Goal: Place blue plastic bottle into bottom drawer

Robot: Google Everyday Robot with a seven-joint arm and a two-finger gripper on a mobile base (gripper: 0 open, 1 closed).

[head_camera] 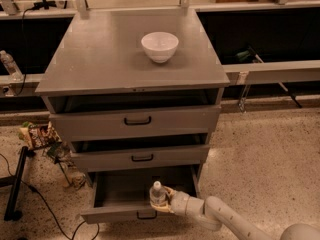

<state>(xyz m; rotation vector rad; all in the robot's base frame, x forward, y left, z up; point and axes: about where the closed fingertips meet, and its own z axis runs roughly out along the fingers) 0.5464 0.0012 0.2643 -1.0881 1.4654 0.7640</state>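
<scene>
The blue plastic bottle point(158, 194) stands upright inside the open bottom drawer point(120, 213), near its front right, white cap on top. My gripper point(162, 202) reaches in from the lower right and is shut on the bottle's lower body. My white arm point(225, 218) stretches back to the bottom right corner. The bottle's lower part is partly hidden behind my fingers.
A white bowl point(160, 46) sits on the grey cabinet top point(100, 54). The two upper drawers point(137, 120) stand slightly open. Snack bags point(37, 134) and black cables point(30, 194) lie on the floor at the left. Another bottle point(9, 65) stands at the far left.
</scene>
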